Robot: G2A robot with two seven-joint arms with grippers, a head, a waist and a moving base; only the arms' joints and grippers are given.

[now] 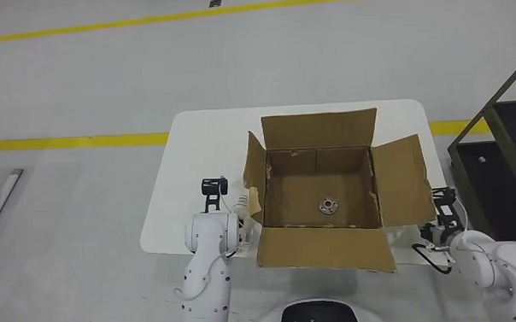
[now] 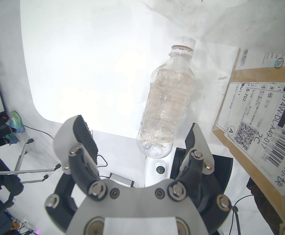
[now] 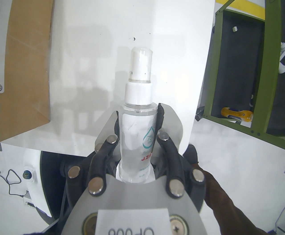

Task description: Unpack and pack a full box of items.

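Box: cardboard box sits open on the white table, all four flaps folded outward.
Inside box: one small round item on the floor of the box; what it is, cannot tell.
Left gripper: fingers spread wide, holding nothing, at the table's near edge, just beside the box's left flap.
Water bottle: clear plastic, on its side on the table, base toward the left gripper and between its fingers.
Right gripper: fingers clamped on the spray bottle, nozzle pointing away from the wrist, over the table beside the right flap.
Rack: green rack stands off the table's right side, an orange item on its shelf.
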